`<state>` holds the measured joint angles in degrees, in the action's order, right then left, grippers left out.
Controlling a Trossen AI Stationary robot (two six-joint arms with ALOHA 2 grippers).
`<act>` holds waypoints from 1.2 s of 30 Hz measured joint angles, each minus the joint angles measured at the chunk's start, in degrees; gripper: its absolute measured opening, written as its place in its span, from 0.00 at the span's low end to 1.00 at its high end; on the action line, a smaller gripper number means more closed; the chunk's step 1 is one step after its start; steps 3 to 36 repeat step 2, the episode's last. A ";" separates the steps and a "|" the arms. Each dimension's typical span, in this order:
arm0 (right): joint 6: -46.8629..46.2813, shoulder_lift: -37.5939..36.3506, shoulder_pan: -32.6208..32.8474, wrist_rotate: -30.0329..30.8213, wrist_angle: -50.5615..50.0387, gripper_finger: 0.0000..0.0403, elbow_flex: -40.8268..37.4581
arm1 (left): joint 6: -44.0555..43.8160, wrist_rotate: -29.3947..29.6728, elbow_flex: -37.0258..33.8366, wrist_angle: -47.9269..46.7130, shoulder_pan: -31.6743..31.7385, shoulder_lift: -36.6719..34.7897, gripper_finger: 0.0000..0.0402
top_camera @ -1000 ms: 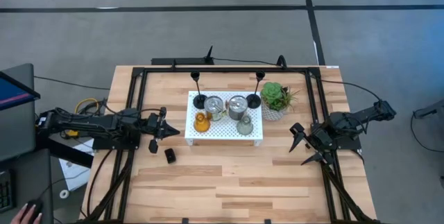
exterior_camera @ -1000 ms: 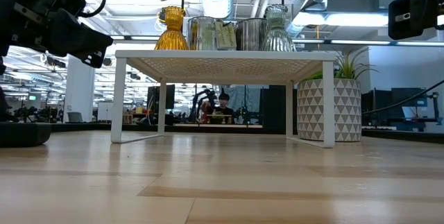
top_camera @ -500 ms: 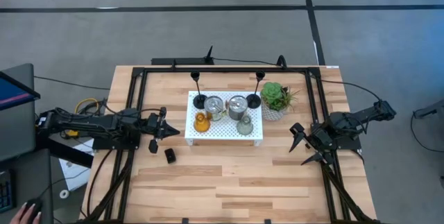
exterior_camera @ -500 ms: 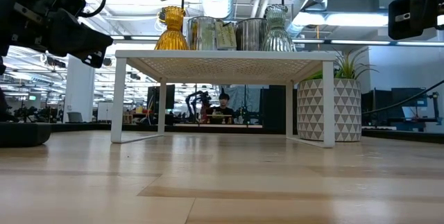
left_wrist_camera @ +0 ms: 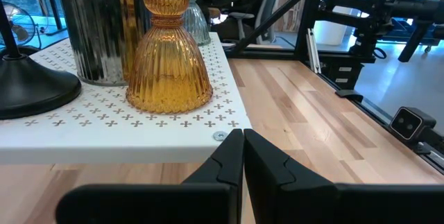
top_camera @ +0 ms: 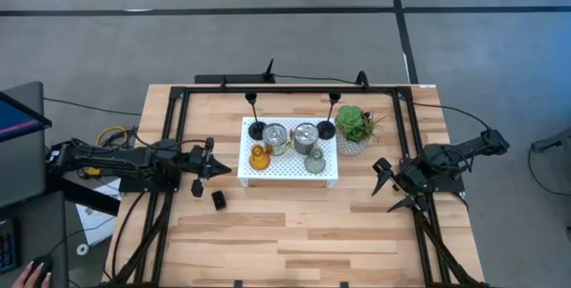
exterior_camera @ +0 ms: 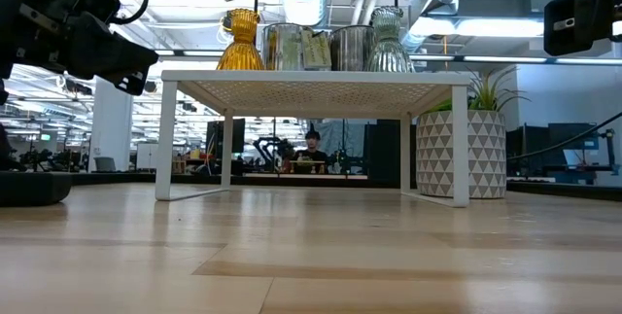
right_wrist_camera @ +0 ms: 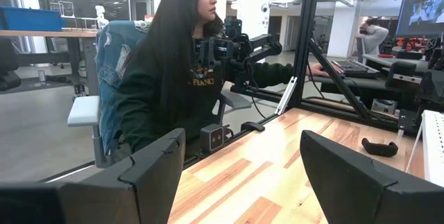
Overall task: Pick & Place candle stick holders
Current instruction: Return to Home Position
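All six candle stick holders stand by their bases on the white perforated tray [top_camera: 290,172]. Two are black ones with thin stems [top_camera: 257,130] [top_camera: 326,129]. Two are silver cups [top_camera: 275,136] [top_camera: 306,134]. One is amber glass [top_camera: 259,156] and one is grey-green [top_camera: 315,160]. My left gripper [top_camera: 225,170] is shut and empty just left of the tray, above the table. Its wrist view shows the shut fingers [left_wrist_camera: 243,144] pointing at the tray's edge [left_wrist_camera: 118,144] below the amber holder [left_wrist_camera: 168,50]. My right gripper [top_camera: 391,187] is open and empty, right of the tray, and faces the table's near edge.
A green potted plant [top_camera: 357,127] stands right of the tray. A small black object [top_camera: 218,200] lies on the table near my left gripper. The black frame rails [top_camera: 178,127] run along the table's sides. A person [right_wrist_camera: 173,64] sits beyond the table.
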<state>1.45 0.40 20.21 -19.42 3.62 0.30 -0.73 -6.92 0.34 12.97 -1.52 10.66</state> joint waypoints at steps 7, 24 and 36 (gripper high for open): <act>0.00 0.00 0.00 0.00 -0.01 0.68 0.00 | 0.02 -0.02 0.00 0.00 0.00 0.00 0.03; 0.00 0.00 0.00 0.00 -0.01 0.68 0.00 | 0.02 -0.02 0.00 0.00 0.00 0.00 0.03; 0.00 0.00 0.00 0.00 -0.01 0.68 0.00 | 0.02 -0.02 0.00 0.00 0.00 0.00 0.03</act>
